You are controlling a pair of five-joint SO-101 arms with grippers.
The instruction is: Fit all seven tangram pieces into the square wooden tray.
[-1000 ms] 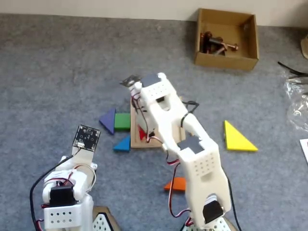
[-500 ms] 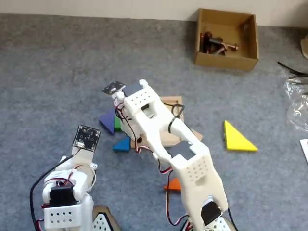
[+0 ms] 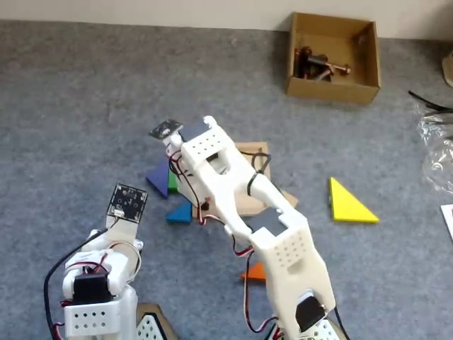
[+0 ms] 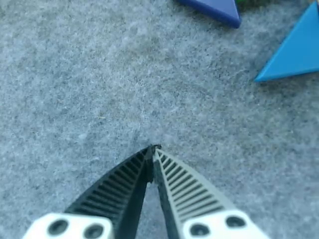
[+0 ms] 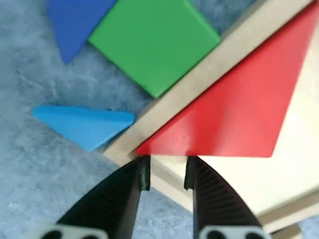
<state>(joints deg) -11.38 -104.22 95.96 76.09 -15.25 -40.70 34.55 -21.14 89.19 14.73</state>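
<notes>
The square wooden tray holds a red triangle, one corner of which reaches the rim. My right gripper hangs just above that corner, open by a narrow gap with nothing between its fingers. Beside the tray lie a green square, a dark blue triangle and a light blue triangle. In the high view the right arm covers much of the tray. A yellow triangle lies off to the right and an orange piece near the arm's base. My left gripper is shut over bare felt.
A cardboard box with small parts stands at the back right. Cables and a plastic bag sit at the right edge. Grey felt covers the table, with free room at the left and the back.
The right arm's wrist swung left over the tray's left side, exposing more of the tray on the right, and has held still since. The left arm has not moved.
</notes>
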